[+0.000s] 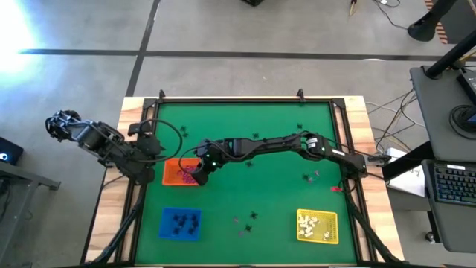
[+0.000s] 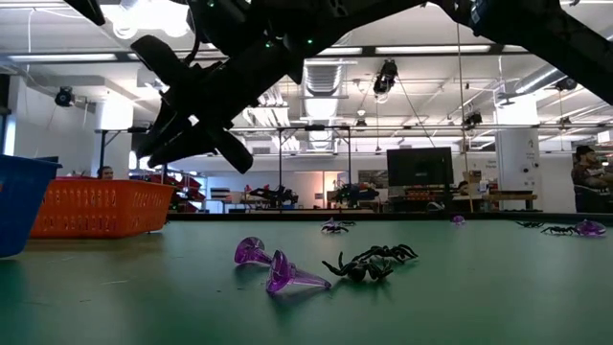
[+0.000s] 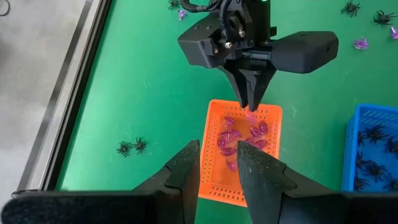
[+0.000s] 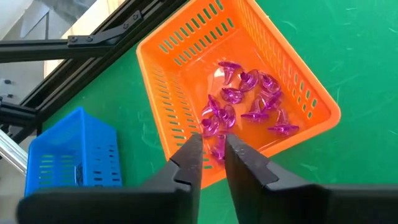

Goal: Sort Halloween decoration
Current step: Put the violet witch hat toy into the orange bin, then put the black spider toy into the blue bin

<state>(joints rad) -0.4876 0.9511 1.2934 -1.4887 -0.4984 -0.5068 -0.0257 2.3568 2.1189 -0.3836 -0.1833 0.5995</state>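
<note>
Purple trinkets (image 4: pixel 245 102) point every way, seemingly; right gripper (image 4: pixel 213 152) slightly parted above.

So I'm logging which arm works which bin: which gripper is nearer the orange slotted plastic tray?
Right. The right gripper hangs directly over the orange slotted plastic tray, above its purple trinkets. The left gripper waits off the tray's far-left corner.
</note>
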